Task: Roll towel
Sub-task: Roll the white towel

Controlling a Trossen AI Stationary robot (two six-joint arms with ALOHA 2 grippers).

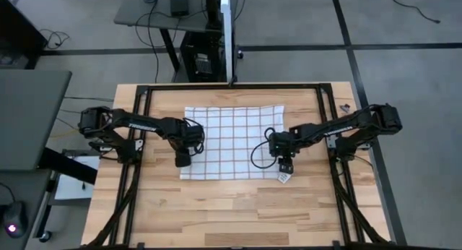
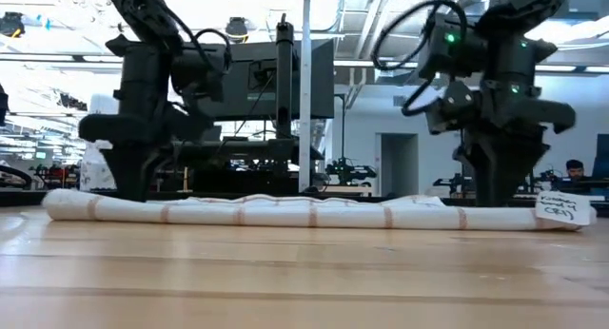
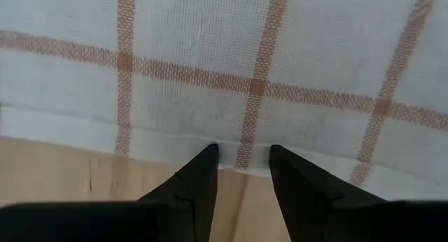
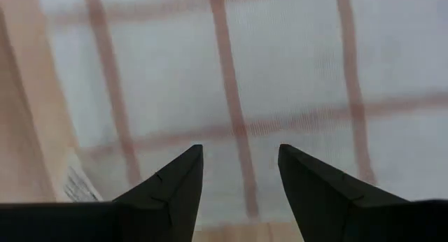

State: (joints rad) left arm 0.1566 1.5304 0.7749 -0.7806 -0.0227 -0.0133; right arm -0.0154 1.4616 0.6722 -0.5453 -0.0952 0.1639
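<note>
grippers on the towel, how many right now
2. The left gripper is at the near left corner of the thin white cloth towel with reddish-brown grid lines; the right gripper is at its near right corner. Both are open.

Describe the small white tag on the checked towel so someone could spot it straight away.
On the wooden table lies a white cloth towel with reddish-brown grid lines. At its near corner, under the right gripper, a small white paper-like tag sticks out, carrying dark markings instead of grid lines.
</note>
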